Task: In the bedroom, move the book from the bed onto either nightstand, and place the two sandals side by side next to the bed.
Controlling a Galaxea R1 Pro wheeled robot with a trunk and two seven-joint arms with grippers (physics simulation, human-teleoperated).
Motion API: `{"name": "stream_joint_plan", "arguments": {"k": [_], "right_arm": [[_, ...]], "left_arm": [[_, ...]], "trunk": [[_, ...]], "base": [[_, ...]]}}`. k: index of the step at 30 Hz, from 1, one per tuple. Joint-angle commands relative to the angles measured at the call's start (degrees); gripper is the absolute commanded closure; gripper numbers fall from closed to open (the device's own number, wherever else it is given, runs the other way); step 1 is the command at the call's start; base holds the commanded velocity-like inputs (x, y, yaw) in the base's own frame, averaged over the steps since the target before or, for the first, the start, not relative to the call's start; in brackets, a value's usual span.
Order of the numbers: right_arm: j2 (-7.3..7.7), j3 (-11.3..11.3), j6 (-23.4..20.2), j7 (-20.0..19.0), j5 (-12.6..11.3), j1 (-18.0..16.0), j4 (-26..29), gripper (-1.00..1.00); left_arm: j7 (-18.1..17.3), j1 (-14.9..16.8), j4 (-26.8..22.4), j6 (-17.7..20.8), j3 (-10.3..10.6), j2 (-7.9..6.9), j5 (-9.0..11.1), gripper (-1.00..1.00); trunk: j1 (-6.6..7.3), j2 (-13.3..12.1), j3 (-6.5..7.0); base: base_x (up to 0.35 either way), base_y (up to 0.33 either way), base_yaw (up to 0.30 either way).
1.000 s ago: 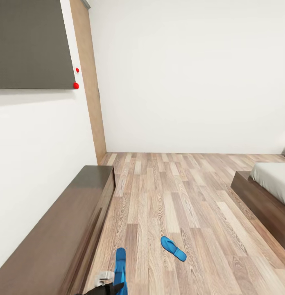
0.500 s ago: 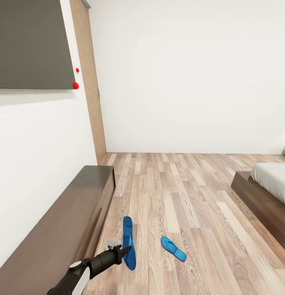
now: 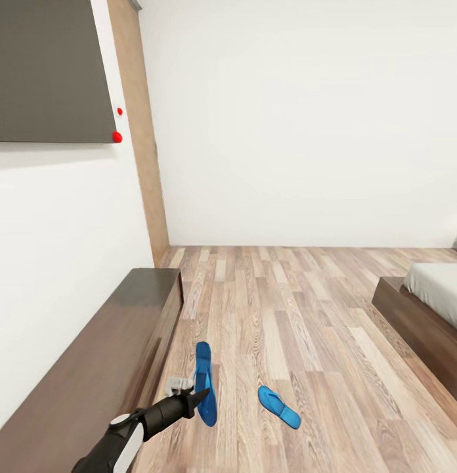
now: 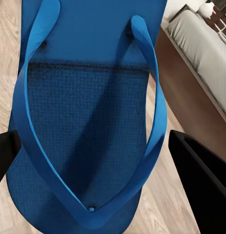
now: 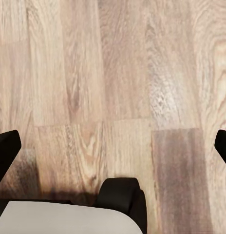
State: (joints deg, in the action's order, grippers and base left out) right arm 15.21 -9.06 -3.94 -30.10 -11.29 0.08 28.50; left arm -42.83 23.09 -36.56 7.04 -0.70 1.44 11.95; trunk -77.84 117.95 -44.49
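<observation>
- 2 flat bright blue sandals: 1 held off the floor at the left gripper, this sandal just beside the long low dark brown wall cabinet; the other sandal lying on the floor, farther from the cabinet.
- 1 long low dark brown wall cabinet.
- 1 low bed with a pale grey-white mattress on a dark brown frame, well apart from the cabinet.
- 1 dark grey rectangular wall panel above the cabinet.
- 2 small red round dots at the panel's edge.
- 1 tan wooden door strip beyond the cabinet.

Matt wood-plank floor, textured blue rubbery sandal, glossy dark cabinet
</observation>
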Motion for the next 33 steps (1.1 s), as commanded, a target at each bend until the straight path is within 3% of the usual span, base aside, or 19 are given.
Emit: {"name": "stream_joint_plan", "arguments": {"k": [1, 14, 27, 33], "right_arm": [[-0.01, -0.2, -0.4, -0.3, -0.5, 0.0, 0.1, -1.0], [-0.01, -0.2, -0.4, -0.3, -0.5, 0.0, 0.1, -1.0], [-0.01, -0.2, -0.5, -0.4, -0.6, 0.0, 0.2, -1.0], [-0.01, -0.2, -0.4, -0.4, -0.6, 0.0, 0.2, -1.0]], "left_arm": [[-0.2, 0.0, 0.0, 0.6, -0.1, 0.05, 0.5, 1.0], [-0.3, 0.0, 0.0, 0.6, 0.0, 0.07, 0.5, 1.0], [-0.2, 0.0, 0.1, 0.6, 0.0, 0.06, 0.5, 1.0], [-0.2, 0.0, 0.1, 0.6, -0.1, 0.06, 0.5, 1.0]], "trunk": [[0.01, 0.0, -0.05], [0.01, 0.0, -0.05], [0.01, 0.0, -0.05], [0.01, 0.0, -0.05]], "base": [[0.002, 0.0, -0.195], [0.0, 0.0, -0.253], [0.0, 0.0, -0.016], [0.178, 0.0, 0.0]]}}
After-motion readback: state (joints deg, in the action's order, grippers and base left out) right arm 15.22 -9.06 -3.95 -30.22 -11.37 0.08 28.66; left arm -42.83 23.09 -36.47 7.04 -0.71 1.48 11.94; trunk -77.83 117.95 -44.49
